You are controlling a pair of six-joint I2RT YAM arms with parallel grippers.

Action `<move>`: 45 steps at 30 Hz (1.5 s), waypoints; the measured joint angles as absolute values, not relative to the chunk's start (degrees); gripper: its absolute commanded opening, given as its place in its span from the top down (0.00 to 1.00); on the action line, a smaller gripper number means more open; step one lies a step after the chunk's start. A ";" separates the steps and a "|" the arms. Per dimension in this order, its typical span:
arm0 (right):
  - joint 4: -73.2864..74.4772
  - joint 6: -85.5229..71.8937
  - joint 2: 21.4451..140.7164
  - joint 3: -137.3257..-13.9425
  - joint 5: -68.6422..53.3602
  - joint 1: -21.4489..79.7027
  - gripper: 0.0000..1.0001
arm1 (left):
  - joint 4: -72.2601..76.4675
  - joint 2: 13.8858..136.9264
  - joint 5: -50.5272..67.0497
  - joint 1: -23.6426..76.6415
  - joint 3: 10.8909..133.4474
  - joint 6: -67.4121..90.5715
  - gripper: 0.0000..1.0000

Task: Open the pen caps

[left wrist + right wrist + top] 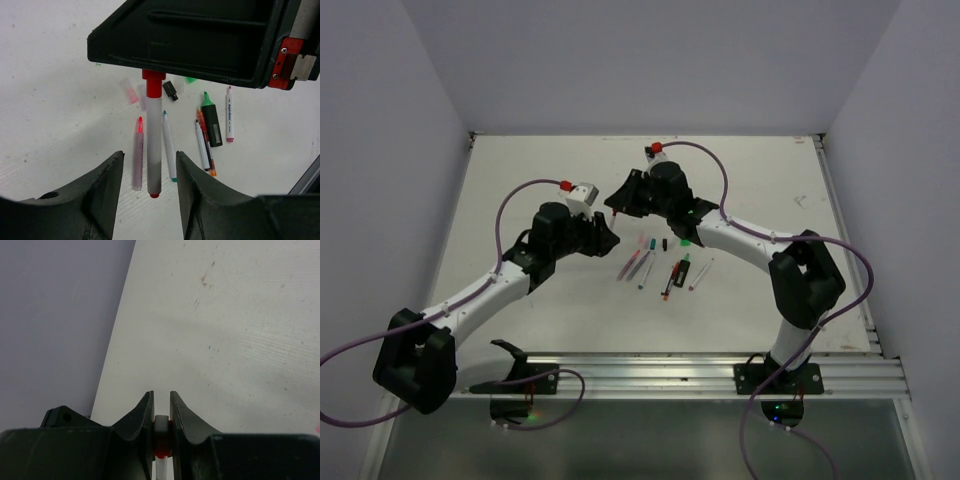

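1. My right gripper (161,394) is squeezed nearly shut – its jaws pinch the red cap (153,85) at one end of a whitish pen (154,140).
2. That pen is up off the table (50,100), stretching from my right gripper towards my left gripper (149,156), with a small red plug at its other end.
3. My left gripper is partly open. The barrel runs between its two fingers (112,175), with a gap showing on each side, so it grips nothing.
4. From above, both grippers meet over the middle of the table, my right one on the far side and my left one just near and left of it.
5. The other pens lie on the table below and to the right – a pink pen (138,155) with its red tip bare, then a teal pen (168,147) beside it.
6. Further right lie two thin pens side by side, one white (201,145) and one orange (207,150), touching or nearly so.
7. Just beside them is a green-and-black highlighter (211,120) with its tip bare, and a whitish pen with pink ends (229,115) lies right of that.
8. Loose caps lie just beyond the tips: a pale pink cap (129,91), a black cap (170,90) and a green cap (190,79) half hidden by my right gripper.
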State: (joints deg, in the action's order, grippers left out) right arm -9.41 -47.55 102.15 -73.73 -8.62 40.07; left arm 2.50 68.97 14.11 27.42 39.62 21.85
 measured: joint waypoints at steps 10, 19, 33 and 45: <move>-9.54 -47.64 102.13 -73.32 -10.09 40.07 1.00 | 4.27 71.53 13.26 27.42 39.66 21.87 0.50; -9.85 -47.81 102.13 -72.27 -10.17 40.12 1.00 | 5.13 73.71 13.28 27.42 41.98 21.87 0.67; -10.52 -49.41 102.08 -71.90 -10.11 40.23 1.00 | 3.95 72.38 14.70 27.77 42.30 22.11 1.00; -7.29 -49.91 102.06 -75.20 -10.92 40.40 1.00 | 4.56 68.95 14.35 27.51 40.64 23.55 1.00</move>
State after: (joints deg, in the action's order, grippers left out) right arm -7.29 -49.91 102.06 -75.20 -10.92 40.40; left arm 4.56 68.95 14.35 27.51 40.64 23.55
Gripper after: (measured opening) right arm 0.176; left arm 0.108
